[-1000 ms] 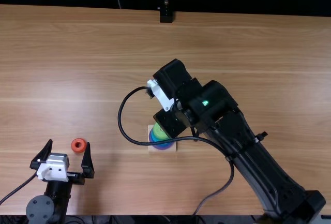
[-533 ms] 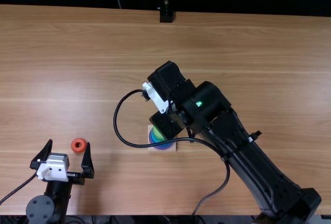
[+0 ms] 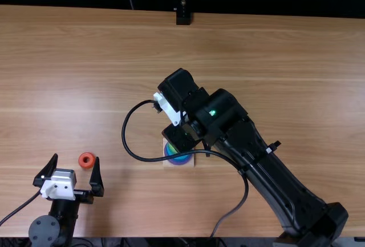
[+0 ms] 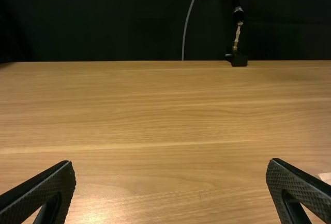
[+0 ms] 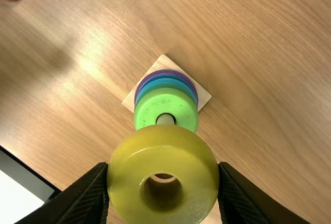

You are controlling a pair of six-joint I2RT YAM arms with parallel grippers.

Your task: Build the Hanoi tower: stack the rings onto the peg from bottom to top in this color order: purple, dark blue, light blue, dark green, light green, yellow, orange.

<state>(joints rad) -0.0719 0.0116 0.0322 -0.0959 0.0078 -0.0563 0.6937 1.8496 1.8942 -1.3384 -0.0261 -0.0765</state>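
Clearly, the light brown wooden worktop gives us room beyond the stack to back away from the near edge. We should mind the looping black cable when lowering. Our left tool stands wide and empty; our right tool pinches the thick yellow ring above the square wooden base. We'd keep it level, centre its hole and release once it rests on the light green ring. The small orange ring lies near our left tool.
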